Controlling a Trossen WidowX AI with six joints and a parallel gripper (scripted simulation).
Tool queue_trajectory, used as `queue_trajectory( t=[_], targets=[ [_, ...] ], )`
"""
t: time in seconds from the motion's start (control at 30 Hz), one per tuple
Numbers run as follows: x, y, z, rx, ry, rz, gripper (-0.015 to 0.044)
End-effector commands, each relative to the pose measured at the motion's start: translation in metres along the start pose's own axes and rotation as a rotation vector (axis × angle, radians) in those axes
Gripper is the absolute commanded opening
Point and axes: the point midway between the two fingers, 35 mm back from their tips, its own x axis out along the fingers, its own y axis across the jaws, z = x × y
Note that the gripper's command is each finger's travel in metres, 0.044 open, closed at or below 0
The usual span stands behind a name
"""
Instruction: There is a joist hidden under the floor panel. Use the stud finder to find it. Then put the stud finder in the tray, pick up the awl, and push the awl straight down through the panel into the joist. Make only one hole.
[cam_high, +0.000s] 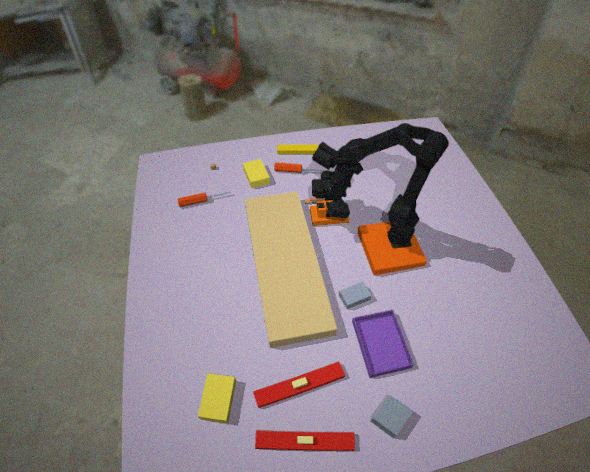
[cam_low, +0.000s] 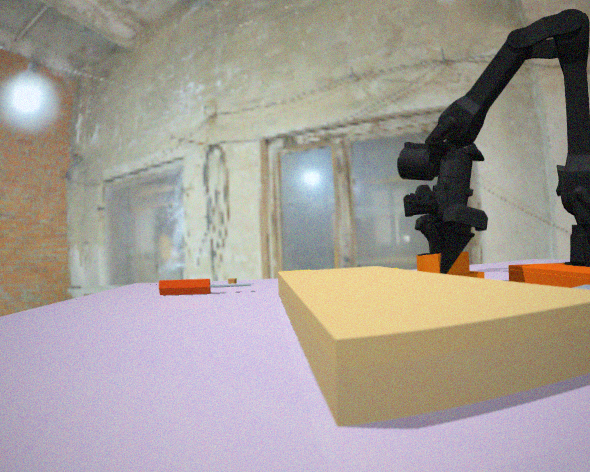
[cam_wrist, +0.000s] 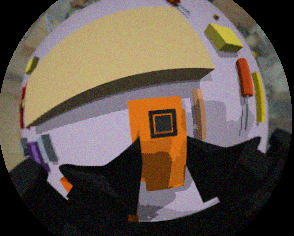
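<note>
The stud finder (cam_high: 317, 218) (cam_low: 428, 263) (cam_wrist: 140, 114), an orange block with a dark square on top, is at the table beside the panel's far right end in the top view. My gripper (cam_high: 332, 210) (cam_low: 442, 265) (cam_wrist: 159, 138) is shut on it, one finger on each side. The tan floor panel (cam_high: 292, 270) (cam_low: 425, 305) (cam_wrist: 120, 55) lies flat, with no hole visible. A slim tan-handled tool (cam_high: 314, 201) (cam_wrist: 199, 114), apparently the awl, lies close beside the stud finder. The purple tray (cam_high: 382, 342) (cam_wrist: 36, 155) is empty.
Red-handled tools (cam_high: 192, 200) (cam_high: 288, 167) (cam_wrist: 244, 77), a yellow bar (cam_high: 296, 149) and a yellow block (cam_high: 256, 172) lie beyond the panel. A grey block (cam_high: 355, 294) sits between the arm's orange base (cam_high: 392, 250) and the tray. Red levels (cam_high: 275, 392) (cam_high: 270, 440) lie near the front.
</note>
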Motion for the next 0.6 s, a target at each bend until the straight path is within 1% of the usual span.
queue_trajectory(
  t=[0.0, 0.47, 0.57],
  targets=[
    [-0.017, -0.005, 0.01, -0.006, -0.014, -0.012, 0.0],
    [-0.092, -0.001, 0.028, -0.006, -0.014, -0.012, 0.0],
    [-0.096, -0.001, 0.028, -0.006, -0.014, -0.012, 0.0]
  ],
)
